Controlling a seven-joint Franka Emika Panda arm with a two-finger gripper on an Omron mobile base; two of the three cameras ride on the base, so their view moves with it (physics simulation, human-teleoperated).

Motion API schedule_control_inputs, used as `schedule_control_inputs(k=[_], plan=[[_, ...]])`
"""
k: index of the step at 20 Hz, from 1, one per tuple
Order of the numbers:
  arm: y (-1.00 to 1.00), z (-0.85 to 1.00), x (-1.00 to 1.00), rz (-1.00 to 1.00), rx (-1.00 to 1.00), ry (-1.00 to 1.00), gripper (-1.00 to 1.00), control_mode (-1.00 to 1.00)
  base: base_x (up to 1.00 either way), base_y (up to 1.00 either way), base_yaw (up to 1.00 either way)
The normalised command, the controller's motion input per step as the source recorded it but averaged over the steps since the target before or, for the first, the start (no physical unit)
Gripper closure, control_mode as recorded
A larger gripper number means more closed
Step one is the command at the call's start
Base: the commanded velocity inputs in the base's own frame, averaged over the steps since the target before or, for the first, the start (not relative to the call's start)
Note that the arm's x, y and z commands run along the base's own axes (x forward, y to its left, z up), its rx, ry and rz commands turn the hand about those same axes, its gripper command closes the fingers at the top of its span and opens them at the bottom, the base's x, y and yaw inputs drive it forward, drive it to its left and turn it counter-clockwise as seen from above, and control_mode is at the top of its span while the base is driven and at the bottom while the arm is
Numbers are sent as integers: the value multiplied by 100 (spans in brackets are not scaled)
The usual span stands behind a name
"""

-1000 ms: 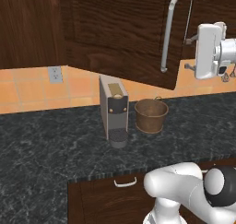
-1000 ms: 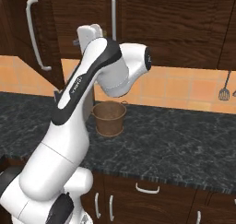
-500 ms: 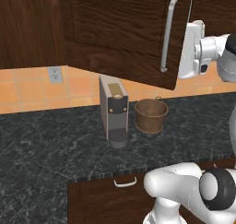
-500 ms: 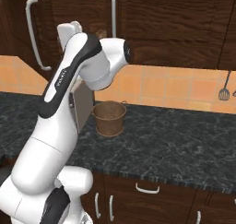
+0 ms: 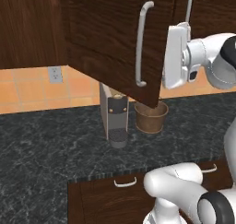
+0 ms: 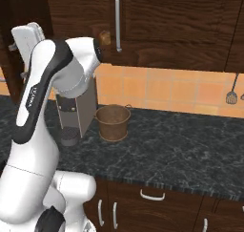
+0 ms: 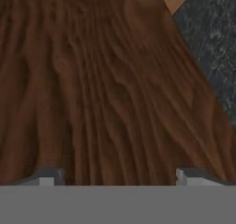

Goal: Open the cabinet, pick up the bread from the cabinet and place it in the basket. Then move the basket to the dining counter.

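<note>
The cabinet door (image 5: 110, 38) stands swung out over the black counter, its silver handle (image 5: 142, 43) facing me. My gripper (image 5: 171, 57) is at the door's free edge, on its inner side. In the hand view the wood fills the space between my open gripper's (image 7: 117, 177) widely spread tips, which hold nothing. The bread (image 6: 105, 36), a small golden-brown bun, peeks out of the opened cabinet beside my arm. The brown basket (image 5: 151, 117) (image 6: 113, 122) stands on the counter below, apart from the gripper. The dining counter is out of view.
A grey coffee machine (image 5: 115, 119) (image 6: 71, 116) stands just left of the basket. The neighbouring cabinet door (image 6: 157, 21) is shut. The black granite counter (image 6: 181, 150) has bare room to the right of the basket. Utensils (image 6: 232, 90) hang on the tiled wall at far right.
The cabinet door has swung further out to the left. My hand has followed it leftward, staying at the door's edge, with the jaws still wide.
</note>
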Motion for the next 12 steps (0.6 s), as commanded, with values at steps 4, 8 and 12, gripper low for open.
schedule_control_inputs(k=[4, 8, 12], plan=[[100, 20, -75, 0, 0, -7, -100, -100, 0, 0, 0], [100, 0, -58, -5, -8, -19, -100, -100, 0, 0, 0], [100, 0, -3, -16, -14, -24, -100, -100, 0, 0, 0]])
